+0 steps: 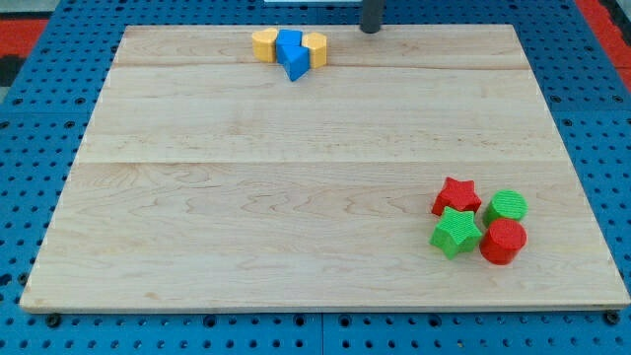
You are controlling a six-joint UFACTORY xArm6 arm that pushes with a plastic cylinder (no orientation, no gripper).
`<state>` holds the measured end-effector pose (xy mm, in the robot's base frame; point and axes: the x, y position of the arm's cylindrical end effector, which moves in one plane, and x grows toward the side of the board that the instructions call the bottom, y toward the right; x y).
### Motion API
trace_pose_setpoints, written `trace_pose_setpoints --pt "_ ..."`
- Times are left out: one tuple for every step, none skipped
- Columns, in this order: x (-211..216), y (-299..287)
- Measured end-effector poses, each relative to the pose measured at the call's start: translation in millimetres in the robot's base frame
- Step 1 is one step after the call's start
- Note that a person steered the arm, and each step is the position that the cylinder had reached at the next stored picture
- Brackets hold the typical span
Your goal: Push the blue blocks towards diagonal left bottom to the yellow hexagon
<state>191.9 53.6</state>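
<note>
Two blue blocks sit together near the board's top edge: a blue cube-like block (pixel 288 43) and a blue triangular block (pixel 296 66) just below it. A yellow hexagon (pixel 263 44) touches them on the right, and another yellow block (pixel 315 47) touches them on the left. My tip (pixel 371 29) is at the view's top, to the right of this cluster and apart from it, by the board's top edge.
At the lower right of the wooden board (pixel 246 197) is a cluster: a red star (pixel 455 195), a green cylinder (pixel 507 206), a green star (pixel 455 232) and a red cylinder (pixel 504 241). Blue pegboard surrounds the board.
</note>
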Motion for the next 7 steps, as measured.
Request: trace_pose_setpoints --pt "1.0 -42.6" --pt "1.9 -87.0" --pt "1.6 -127.3" --pt "3.9 -141.3" --pt "4.2 -149.5" --pt "21.1 -118.3" --pt "41.7 -116.5"
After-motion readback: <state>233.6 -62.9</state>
